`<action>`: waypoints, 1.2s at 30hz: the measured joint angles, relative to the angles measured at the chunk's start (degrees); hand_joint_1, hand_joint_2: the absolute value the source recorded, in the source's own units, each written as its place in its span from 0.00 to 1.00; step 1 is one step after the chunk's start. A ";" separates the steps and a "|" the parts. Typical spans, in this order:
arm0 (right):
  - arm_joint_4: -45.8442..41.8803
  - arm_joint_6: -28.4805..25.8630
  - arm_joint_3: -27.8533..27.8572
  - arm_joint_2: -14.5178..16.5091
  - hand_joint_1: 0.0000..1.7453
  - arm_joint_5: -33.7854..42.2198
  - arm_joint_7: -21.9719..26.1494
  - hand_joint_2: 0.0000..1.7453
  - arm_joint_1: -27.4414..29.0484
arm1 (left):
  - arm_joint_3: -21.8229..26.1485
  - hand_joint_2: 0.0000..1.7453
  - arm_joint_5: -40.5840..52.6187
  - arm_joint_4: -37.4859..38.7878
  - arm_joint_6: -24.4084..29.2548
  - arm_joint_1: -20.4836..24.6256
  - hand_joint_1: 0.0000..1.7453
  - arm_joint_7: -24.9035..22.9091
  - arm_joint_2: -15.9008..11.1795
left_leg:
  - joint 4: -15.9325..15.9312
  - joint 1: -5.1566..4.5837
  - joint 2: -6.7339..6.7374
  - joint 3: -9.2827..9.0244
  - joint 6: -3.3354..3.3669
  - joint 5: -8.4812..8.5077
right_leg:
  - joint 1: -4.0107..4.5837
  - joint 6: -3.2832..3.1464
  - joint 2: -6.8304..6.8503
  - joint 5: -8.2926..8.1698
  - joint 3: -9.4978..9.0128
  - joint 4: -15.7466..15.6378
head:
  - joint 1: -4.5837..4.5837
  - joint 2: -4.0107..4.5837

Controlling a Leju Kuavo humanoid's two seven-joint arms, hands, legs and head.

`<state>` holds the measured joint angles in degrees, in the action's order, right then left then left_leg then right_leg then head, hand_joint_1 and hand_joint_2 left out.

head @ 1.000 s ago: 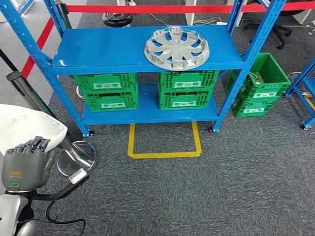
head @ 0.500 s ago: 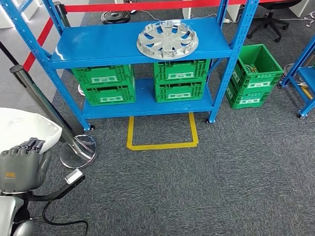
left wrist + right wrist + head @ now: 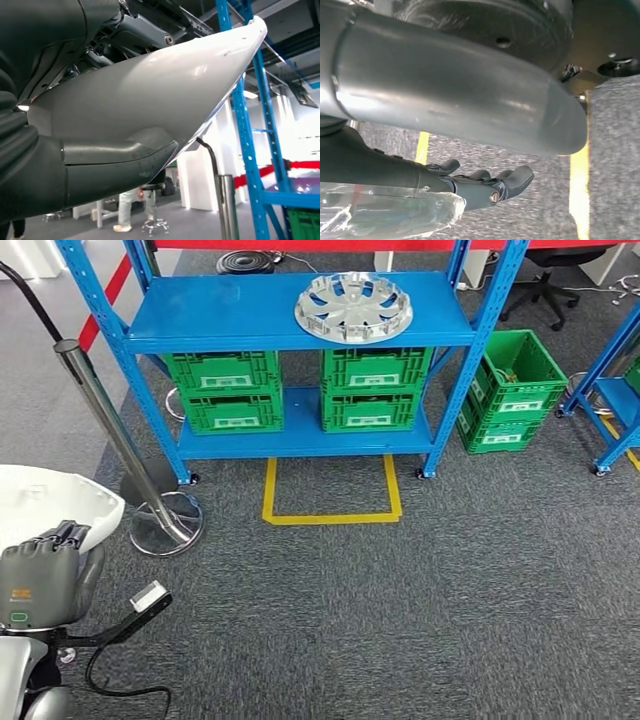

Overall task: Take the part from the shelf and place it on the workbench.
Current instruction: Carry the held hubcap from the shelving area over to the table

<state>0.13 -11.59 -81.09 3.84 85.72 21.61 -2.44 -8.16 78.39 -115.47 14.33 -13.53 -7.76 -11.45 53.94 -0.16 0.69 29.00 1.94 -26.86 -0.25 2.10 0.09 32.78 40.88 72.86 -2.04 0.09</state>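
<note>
My left hand (image 3: 41,580) grips a white curved part (image 3: 53,505) at the lower left of the head view, over the carpet. The left wrist view looks along that white part's (image 3: 170,90) smooth underside, with my left hand (image 3: 34,145) dark behind it. A silver hubcap (image 3: 353,307) lies on the top board of the blue shelf (image 3: 226,315) ahead. In the right wrist view my right hand (image 3: 482,187) hangs above the carpet with its fingers stretched out and nothing in them.
Green crates (image 3: 224,390) sit on the lower board, and another crate (image 3: 512,390) stands on the floor to the right. A steel barrier post (image 3: 113,425) with a round base is near my left. Yellow tape (image 3: 332,518) marks a square before the shelf. A second blue rack (image 3: 615,390) is at far right.
The camera has moved, so the whole scene has shifted in the picture. My left hand still holds the white part in the same way.
</note>
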 joint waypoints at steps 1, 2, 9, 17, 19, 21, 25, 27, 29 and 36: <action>0.00 -0.01 0.00 -0.01 0.00 0.00 -0.01 0.00 0.01 | 0.00 1.00 -0.04 0.05 -0.02 -0.06 1.00 0.02 0.04 | 0.13 0.02 0.03 0.89 -0.15 0.60 | -0.09 0.15 0.00 -1.63 -0.67 0.87 | 0.01 0.00; 0.00 -0.01 0.00 -0.03 0.00 0.00 -0.01 0.00 0.03 | 0.00 1.00 -0.05 0.10 -0.04 -0.13 1.00 0.02 0.09 | 0.33 0.07 0.04 1.75 -0.36 1.14 | -0.20 0.24 0.01 -3.62 -2.39 -0.29 | 0.00 0.00; 0.00 -0.27 0.02 -0.10 0.00 0.00 -0.13 0.00 -0.05 | 0.28 1.00 -0.07 0.15 0.04 -0.40 1.00 0.03 0.28 | 2.70 0.02 -0.03 4.62 -2.39 2.47 | -0.30 -1.58 -0.09 -1.71 -14.01 -17.32 | -0.04 0.00; 0.00 -0.88 -0.18 -0.10 0.00 -0.06 -0.19 0.00 0.27 | 0.37 1.00 -0.33 0.26 -0.13 -0.86 1.00 0.04 0.28 | 15.98 0.62 -0.17 7.25 -3.66 -5.15 | -0.21 -2.95 0.52 -3.88 -12.08 -16.94 | -0.32 0.00; 0.00 -1.57 -0.61 -0.10 0.00 -0.20 -0.24 0.00 0.35 | 0.39 1.00 -0.39 0.26 -0.15 -0.81 1.00 0.02 0.28 | 8.76 0.40 0.81 2.98 -3.13 -1.61 | -0.04 -2.84 0.88 -3.93 -11.92 -16.67 | -0.38 0.00; 0.00 -2.63 -1.17 -0.10 0.00 -0.34 -0.37 0.00 0.45 | 0.42 1.00 -0.40 0.25 -0.13 -0.71 1.00 -0.02 0.28 | 4.02 -0.01 1.97 0.64 -2.46 -0.47 | 0.24 -2.50 1.46 -4.00 -11.79 -16.49 | -0.40 0.00; 0.00 -3.80 -2.01 -0.10 0.00 -0.43 -0.53 0.00 0.38 | 0.54 1.00 -0.40 0.24 -0.16 -0.74 1.00 -0.06 0.32 | 2.05 0.14 0.81 0.86 -1.04 -0.57 | 0.39 -1.24 2.41 -3.23 -10.80 -15.52 | -0.29 0.00; 0.00 -4.13 -2.11 -0.10 0.00 -0.51 -0.61 0.00 0.30 | 0.68 1.00 -0.40 0.24 -0.23 -0.82 1.00 -0.09 0.36 | 1.78 0.31 -0.05 1.27 -0.42 -0.04 | 0.30 -0.80 1.14 -0.04 -8.50 -10.64 | -0.20 0.00; 0.00 -4.55 -2.16 -0.10 0.00 -0.65 -0.69 0.00 0.42 | 0.86 1.00 -0.39 0.25 -0.27 -0.96 1.00 -0.13 0.39 | 1.81 0.14 -1.02 1.86 -0.08 0.38 | 0.23 -0.72 0.27 3.66 -4.95 -2.72 | -0.16 0.00; 0.00 -5.91 -2.23 -0.11 0.00 -1.22 -0.92 0.00 0.46 | 1.38 1.00 -0.54 0.24 -0.21 -1.74 1.00 -0.38 0.39 | 2.27 -0.39 -5.09 2.95 -0.83 1.44 | 0.15 -1.96 -3.71 -3.28 -11.82 -15.49 | -0.23 -0.01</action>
<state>0.13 -17.50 -83.32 3.73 84.50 20.69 -1.98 -6.78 77.85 -115.23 14.11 -15.27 -8.14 -11.07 56.21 -0.55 -4.40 31.95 1.11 -25.42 -0.11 0.15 -3.62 29.50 29.06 57.37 -2.27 0.08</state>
